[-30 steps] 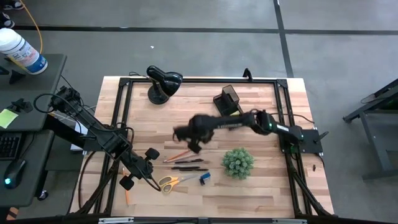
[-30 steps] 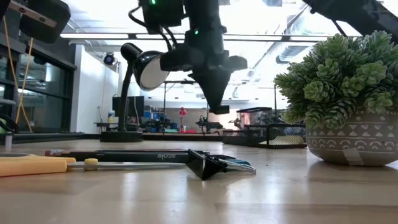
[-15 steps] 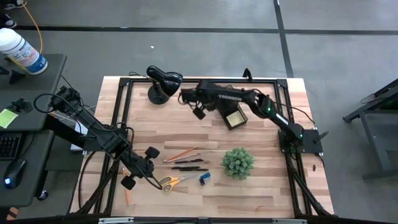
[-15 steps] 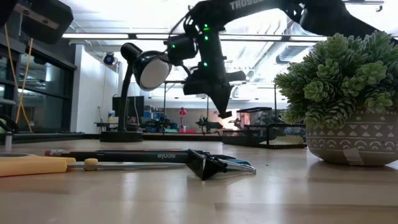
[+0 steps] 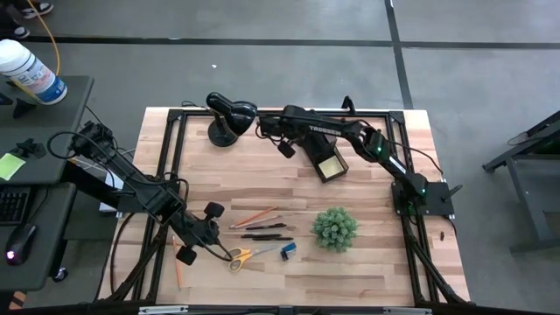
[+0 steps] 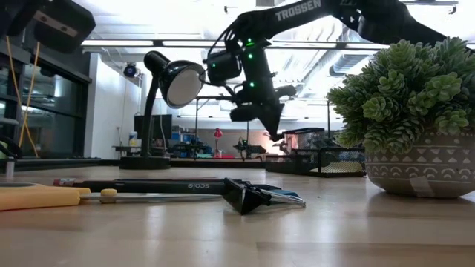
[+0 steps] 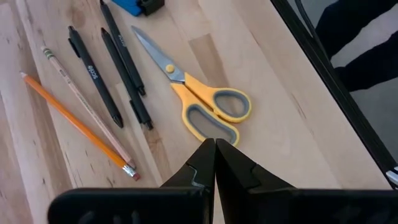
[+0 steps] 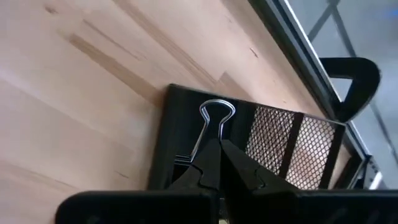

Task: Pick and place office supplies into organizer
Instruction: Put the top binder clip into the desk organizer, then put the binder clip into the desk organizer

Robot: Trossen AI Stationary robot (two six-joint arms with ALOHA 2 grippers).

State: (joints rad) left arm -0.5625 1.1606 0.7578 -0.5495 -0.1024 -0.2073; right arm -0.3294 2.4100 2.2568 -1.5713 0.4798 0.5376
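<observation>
On the near half of the table lie the yellow-handled scissors [image 7: 205,102], two pencils [image 7: 81,115], black pens [image 7: 109,74] and a blue-black clip [image 5: 288,251]. My left gripper [image 7: 214,144] hovers shut well above the table, near the scissors' handles. The black mesh organizer [image 8: 280,149] stands at the far side with a yellow sticky-note pad [image 5: 331,166] in it. My right gripper [image 8: 216,144] hangs shut above the table, over the organizer [image 5: 315,157], with a binder clip at its tips. My right gripper carries a binder clip. Only the clip's silver wire handle [image 8: 216,115] shows, sticking out past the shut fingertips. The fingers hide the place of contact. They slant down toward the organizer, and the clip is lifted clear of the table.
A black domed lamp [image 5: 229,114] stands at the far left, close to the right gripper. A green spiky plant in a pot [image 5: 335,227] stands right of the supplies. A black clamp [image 8: 351,81] sits on the far frame rail. Another orange pencil [image 5: 178,276] lies near the left rail.
My right gripper has swung from above the pencils toward the table's far edge, over the organizer, staying shut and at about the same height. It slowed in the last half second. My left gripper has turned a little at the wrist in place.
</observation>
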